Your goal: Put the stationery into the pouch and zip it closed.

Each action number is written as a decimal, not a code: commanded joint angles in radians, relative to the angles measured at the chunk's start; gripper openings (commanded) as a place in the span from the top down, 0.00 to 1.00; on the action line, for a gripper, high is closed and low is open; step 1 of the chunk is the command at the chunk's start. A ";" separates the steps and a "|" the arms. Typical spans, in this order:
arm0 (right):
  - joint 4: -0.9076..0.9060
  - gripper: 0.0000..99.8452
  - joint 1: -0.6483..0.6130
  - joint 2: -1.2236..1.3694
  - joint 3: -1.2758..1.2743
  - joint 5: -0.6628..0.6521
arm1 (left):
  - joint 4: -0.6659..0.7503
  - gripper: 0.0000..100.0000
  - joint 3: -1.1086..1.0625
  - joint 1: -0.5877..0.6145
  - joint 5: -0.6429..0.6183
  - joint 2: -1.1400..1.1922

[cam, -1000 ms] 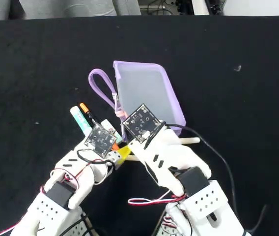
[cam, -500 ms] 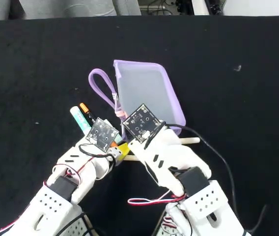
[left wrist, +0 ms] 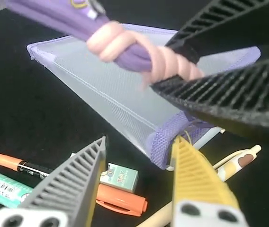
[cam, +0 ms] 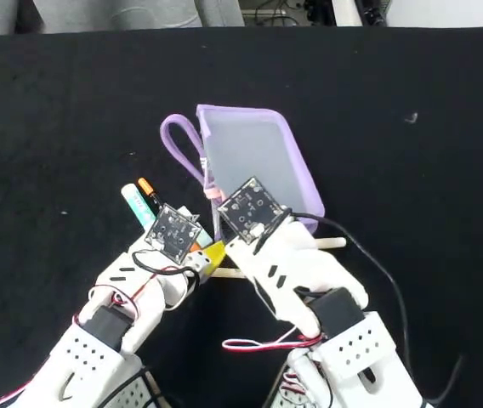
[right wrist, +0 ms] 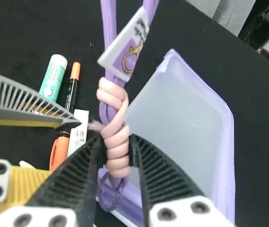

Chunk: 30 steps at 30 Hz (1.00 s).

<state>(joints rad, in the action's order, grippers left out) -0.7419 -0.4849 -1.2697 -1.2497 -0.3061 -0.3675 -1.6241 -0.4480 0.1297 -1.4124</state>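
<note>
Several pens (left wrist: 124, 202) and an eraser (left wrist: 119, 177) lie beside the pouch (left wrist: 125, 109).

Black table cover (cam: 429, 280): spans frame below top strip. Grey fabric (cam: 114, 12): top left, beyond table's far edge. Dark cables (cam: 280, 10): top centre. White panel (cam: 446, 10): top right. Pale speck (cam: 410, 118): on cover, upper right.

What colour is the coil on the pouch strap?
Pale pink; the coil shows best in the right wrist view.

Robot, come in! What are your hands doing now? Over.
Right gripper shut on strap. Left gripper open at pouch corner. Stationery outside, beside it.
</note>
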 commanded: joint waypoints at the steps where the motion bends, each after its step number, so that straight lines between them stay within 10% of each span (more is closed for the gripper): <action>1: 0.026 0.99 0.021 -0.019 0.058 0.006 | 0.063 0.78 0.044 0.010 -0.003 0.032; 21: -0.008 0.99 0.018 -0.019 0.070 0.006 | 0.388 0.79 0.070 0.024 0.000 0.322; 30: -0.038 0.99 0.021 -0.021 0.096 0.006 | 0.422 0.97 0.061 -0.004 0.000 0.322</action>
<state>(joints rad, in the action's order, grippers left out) -0.7741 -0.4803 -1.2697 -1.2497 -0.3046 0.0299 -1.6026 -0.4342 0.1281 -1.1009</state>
